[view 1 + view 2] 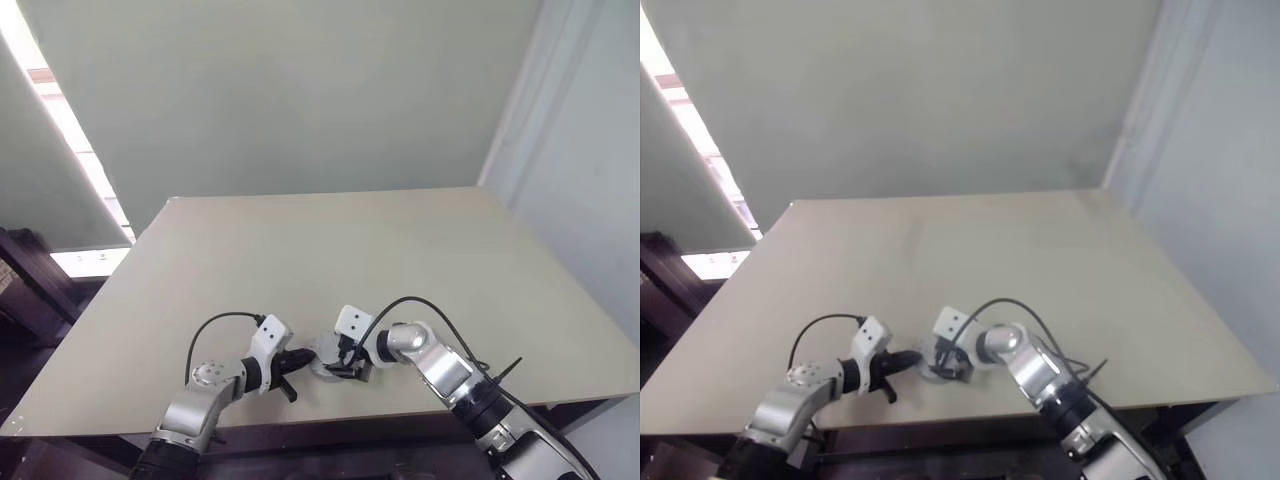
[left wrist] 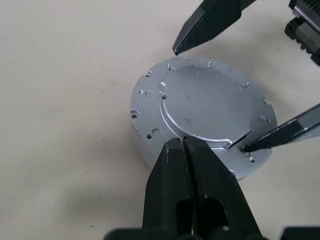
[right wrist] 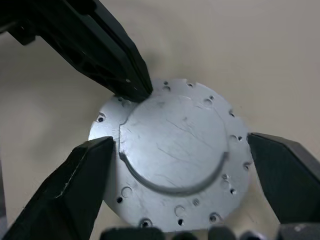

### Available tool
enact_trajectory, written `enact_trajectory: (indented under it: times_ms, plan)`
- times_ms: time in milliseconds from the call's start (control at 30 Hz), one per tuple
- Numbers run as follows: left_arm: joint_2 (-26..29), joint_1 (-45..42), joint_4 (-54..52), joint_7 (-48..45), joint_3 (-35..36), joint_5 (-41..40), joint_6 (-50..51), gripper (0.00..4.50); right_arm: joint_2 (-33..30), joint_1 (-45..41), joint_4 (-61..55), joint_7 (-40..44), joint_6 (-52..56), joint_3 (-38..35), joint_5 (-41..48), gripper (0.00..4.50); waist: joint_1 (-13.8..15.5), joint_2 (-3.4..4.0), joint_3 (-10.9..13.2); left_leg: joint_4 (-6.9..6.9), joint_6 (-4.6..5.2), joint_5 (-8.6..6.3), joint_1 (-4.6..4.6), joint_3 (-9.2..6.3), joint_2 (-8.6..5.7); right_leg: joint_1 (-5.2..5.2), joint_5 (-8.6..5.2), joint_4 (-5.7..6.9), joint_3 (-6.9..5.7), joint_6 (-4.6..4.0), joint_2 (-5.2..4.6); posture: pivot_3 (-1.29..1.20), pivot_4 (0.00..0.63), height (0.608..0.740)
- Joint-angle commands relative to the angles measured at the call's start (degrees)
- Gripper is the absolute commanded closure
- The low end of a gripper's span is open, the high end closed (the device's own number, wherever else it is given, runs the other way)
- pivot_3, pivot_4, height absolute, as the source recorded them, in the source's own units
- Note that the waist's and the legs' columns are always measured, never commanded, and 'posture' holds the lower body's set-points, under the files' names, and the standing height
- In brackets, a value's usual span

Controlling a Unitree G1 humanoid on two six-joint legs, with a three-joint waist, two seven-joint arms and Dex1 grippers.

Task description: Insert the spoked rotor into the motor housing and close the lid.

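The assembly sits near the front edge of the table (image 1: 420,250), between the two arms. What shows is a round silver metal body, taken to be the motor housing (image 2: 200,115), with its flat face up and a raised round plate with a curved edge on top, ringed by small holes. Whether that plate is the lid cannot be told; no copper windings or spoked rotor can be seen.

The left gripper (image 2: 182,145) has its fingers pressed fully together, holding nothing, tips resting on the housing's top face at its near rim. The right gripper (image 3: 175,150) stands wide open, one finger on each side of the housing (close to the rim, but not clamped on it).

Risks, as judged:
- If the right fingers close off-centre, the housing may skate across the smooth table or tip.
- The left tips bearing on the rim could tilt or push the body while the other gripper closes.
- The two sets of fingers are crowded and may collide.

No brand, label or legible writing anywhere.
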Motion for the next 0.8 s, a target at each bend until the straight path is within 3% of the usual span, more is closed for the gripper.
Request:
enact_trajectory:
  times_ms: [33, 167, 533, 800]
  plan:
    - [-0.14, 0.28, 0.89, -0.06, -1.91, 1.39, 0.94, 4.50, -0.29, -0.97, -0.16, 0.19, 0.91, -0.07, -0.81, 0.01, 0.00, 0.01, 0.00, 0.00, 0.00, 0.00, 0.00, 0.00, 0.00, 0.00, 0.00, 0.00, -0.01, 0.00, 0.00, 0.00, 0.000, 0.740]
    - [-0.23, 0.19, 0.93, -0.15, -2.01, 1.55, 0.96, 4.50, 0.10, -1.16, -0.16, 0.09, 0.49, -0.77, -0.24, 0.01, 0.00, 0.01, 0.00, 0.01, 0.00, 0.00, 0.00, 0.00, -0.01, 0.01, -0.01, -0.02, 0.00, 0.01, 0.00, 0.00, 0.000, 0.740]
    - [-0.66, -0.50, 1.29, -0.59, -2.46, 2.04, 0.96, 4.50, 3.25, -3.96, -0.02, -0.07, 11.54, -12.72, 9.93, 0.01, 0.02, 0.02, 0.05, 0.02, -0.01, 0.00, -0.04, -0.02, -0.02, -0.01, -0.01, -0.03, 0.00, 0.02, -0.01, 0.00, 0.000, 0.740]
    - [-0.75, -0.83, 1.75, -0.81, -2.60, 2.24, 0.66, 4.50, 2.83, -3.46, -0.96, 0.80, 13.77, -18.58, 16.10, 0.01, -0.01, 0.02, 0.06, -0.17, 0.00, 0.00, -0.08, 0.02, 0.00, -0.04, -0.01, -0.05, 0.01, 0.02, 0.00, 0.00, 0.000, 0.740]
